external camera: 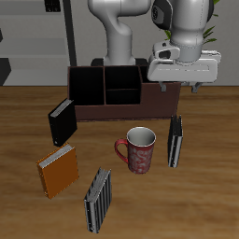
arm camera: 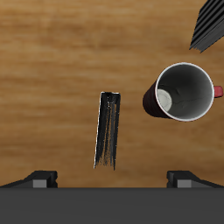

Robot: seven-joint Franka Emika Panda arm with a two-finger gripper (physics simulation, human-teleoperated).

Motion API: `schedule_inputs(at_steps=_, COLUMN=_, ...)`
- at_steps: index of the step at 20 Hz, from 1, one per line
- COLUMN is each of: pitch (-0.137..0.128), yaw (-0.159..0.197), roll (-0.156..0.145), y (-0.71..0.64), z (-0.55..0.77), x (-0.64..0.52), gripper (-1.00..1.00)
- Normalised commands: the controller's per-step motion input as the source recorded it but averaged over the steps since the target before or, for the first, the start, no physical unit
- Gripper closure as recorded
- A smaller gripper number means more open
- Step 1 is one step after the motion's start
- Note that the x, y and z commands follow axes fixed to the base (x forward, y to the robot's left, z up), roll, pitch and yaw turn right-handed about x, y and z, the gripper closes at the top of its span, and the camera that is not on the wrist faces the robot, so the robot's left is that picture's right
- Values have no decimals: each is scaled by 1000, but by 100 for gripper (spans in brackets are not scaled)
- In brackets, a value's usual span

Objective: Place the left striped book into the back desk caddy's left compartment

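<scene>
— Wooden counter [external camera: 201, 201], light shelving behind. Where is the left striped book [external camera: 175, 141]?

— Standing upright just beside the red patterned mug [external camera: 139, 149], in front of the back desk caddy [external camera: 117, 93], untouched. From my wrist camera I see its top edge [arm camera: 108, 129] directly below.

— And the pincer [external camera: 183, 89]?

— Hanging above the book, over the caddy's end. Fingers [arm camera: 41, 178] spread wide apart, holding nothing.

— Other books?

— Grey-striped book [external camera: 99, 198] and orange book [external camera: 58, 172] nearer the front edge; black book [external camera: 62, 120] leaning by the caddy.
</scene>
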Motion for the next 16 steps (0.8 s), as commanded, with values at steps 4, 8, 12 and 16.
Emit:
schedule_inputs(at_steps=4, pitch=-45, yaw=18, roll=-17, y=62, z=-140, x=119, gripper=-100)
schedule_inputs(at_steps=8, pitch=-4, yaw=5, roll=14, y=77, z=-268, x=120, gripper=-100)
schedule_inputs(at_steps=12, pitch=-5, yaw=6, roll=26, y=89, z=-296, x=102, gripper=-100)
schedule_inputs(at_steps=16, pitch=-21, yaw=-13, roll=12, y=10, z=-174, x=47, gripper=-100)
